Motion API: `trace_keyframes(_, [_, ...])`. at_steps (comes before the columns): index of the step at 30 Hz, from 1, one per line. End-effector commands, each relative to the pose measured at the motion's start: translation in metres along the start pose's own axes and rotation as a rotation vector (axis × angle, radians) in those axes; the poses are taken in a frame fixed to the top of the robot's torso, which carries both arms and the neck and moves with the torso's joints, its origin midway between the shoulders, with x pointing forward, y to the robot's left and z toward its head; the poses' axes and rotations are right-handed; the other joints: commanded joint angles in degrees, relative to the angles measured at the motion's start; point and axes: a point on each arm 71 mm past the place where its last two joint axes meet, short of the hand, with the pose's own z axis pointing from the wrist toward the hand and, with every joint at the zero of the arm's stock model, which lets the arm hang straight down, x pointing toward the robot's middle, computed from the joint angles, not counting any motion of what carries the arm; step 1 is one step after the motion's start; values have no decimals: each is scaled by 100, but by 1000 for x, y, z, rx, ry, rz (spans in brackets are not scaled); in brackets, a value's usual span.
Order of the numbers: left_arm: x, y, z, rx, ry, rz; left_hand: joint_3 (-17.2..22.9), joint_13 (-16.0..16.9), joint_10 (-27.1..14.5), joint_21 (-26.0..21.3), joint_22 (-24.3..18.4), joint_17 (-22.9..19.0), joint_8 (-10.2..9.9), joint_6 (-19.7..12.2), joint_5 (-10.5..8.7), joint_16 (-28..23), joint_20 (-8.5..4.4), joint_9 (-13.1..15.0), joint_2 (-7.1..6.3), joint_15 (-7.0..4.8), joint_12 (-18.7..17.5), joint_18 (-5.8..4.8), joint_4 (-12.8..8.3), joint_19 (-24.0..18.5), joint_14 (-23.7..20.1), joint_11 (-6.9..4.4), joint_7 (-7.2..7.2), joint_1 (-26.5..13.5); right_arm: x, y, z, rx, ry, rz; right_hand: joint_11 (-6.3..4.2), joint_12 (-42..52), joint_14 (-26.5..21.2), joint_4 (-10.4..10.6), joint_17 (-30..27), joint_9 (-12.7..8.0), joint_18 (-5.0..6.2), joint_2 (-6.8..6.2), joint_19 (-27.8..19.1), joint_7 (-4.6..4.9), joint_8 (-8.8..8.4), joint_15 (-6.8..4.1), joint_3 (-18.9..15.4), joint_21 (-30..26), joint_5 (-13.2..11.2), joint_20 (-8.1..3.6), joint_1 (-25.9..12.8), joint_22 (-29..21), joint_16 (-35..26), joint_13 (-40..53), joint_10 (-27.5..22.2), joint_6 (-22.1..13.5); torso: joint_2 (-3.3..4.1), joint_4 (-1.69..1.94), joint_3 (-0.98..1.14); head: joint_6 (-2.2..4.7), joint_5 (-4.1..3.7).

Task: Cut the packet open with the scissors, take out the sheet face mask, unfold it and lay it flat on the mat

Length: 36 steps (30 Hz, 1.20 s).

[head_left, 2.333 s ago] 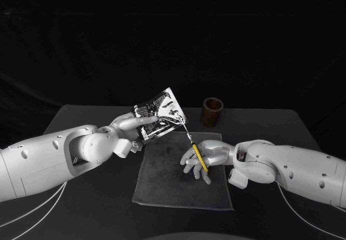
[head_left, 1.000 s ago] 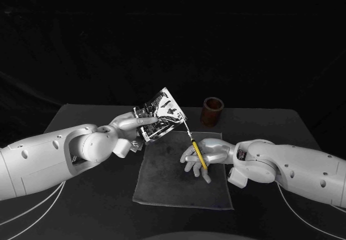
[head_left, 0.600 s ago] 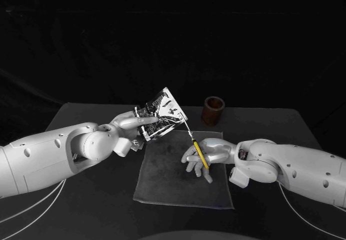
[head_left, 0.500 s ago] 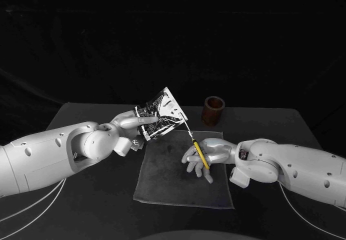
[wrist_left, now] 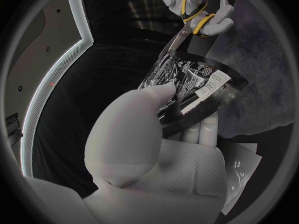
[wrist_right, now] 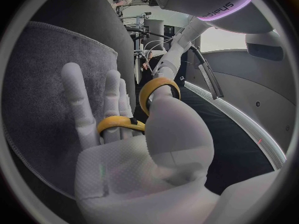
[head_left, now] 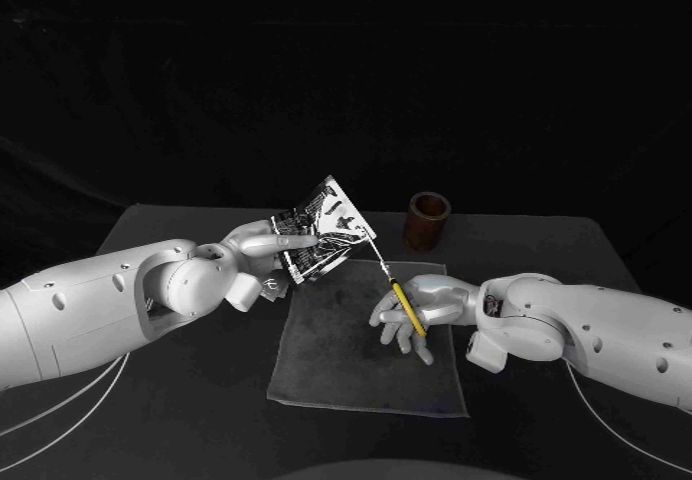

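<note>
My left hand (head_left: pixel 268 247) holds the black-and-white printed packet (head_left: pixel 323 228) tilted up above the back left corner of the grey mat (head_left: pixel 361 360). In the left wrist view the packet (wrist_left: pixel 190 82) is pinched between the thumb and the fingers behind it. My right hand (head_left: pixel 418 308) holds the yellow-handled scissors (head_left: pixel 398 295) over the mat, blades pointing up at the packet's lower right corner. The blade tips (wrist_left: pixel 169 47) reach the packet's edge. The yellow handle loops (wrist_right: pixel 143 109) sit round my right thumb and fingers.
A brown cylindrical cup (head_left: pixel 426 222) stands behind the mat's back right corner. The dark table (head_left: pixel 173 400) extends on both sides of the mat. A clear wrapper scrap (wrist_left: pixel 239 176) shows near my left wrist.
My right hand with the scissors has shifted slightly right and back, the blades staying at the packet's corner. The left hand and packet have barely moved.
</note>
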Motion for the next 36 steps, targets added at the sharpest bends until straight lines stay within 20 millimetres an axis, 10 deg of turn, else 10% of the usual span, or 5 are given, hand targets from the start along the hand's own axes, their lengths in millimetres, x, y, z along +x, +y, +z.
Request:
trace_keyframes(1, [1, 2, -1, -26, 46, 38, 8, 10, 29, 20, 10, 6, 21, 50, 20, -36, 7, 339, 39, -28, -23, 60, -34, 39, 22, -9, 6, -2, -5, 1, -3, -4, -3, -1, 260, 12, 146, 3, 7, -6, 841, 66, 32, 61, -25, 120, -28, -35, -23, -4, 2, -9, -25, 9, 278, -1, 2, 1, -4, -11, 9])
trace_keyframes(20, [0, 3, -2, -43, 77, 85, 18, 9, 32, 25, 12, 10, 22, 52, 20, -39, 4, 347, 43, -30, -24, 60, -46, 43, 26, -11, 4, -7, -6, 3, -13, 17, 48, -10, 316, -149, -84, 18, -26, -204, 829, 13, -76, 120, -233, 189, -158, -150, -24, 49, 11, -93, -206, -41, -30, -83, 2, 3, -1, 0, -22])
trace_keyframes(36, [-2, 4, -2, -52, 101, 130, 36, 13, 57, 42, 17, 25, 23, 42, 18, -41, 3, 378, 81, -30, -19, 56, -45, 62, 50, -13, 4, -59, -6, 0, -19, 30, 78, -5, 576, -481, -1137, 41, -660, -422, 834, -424, -272, 336, -363, 494, 370, -514, -18, 337, -145, -394, -723, -482, -799, -502, 4, 2, 2, 14, -22])
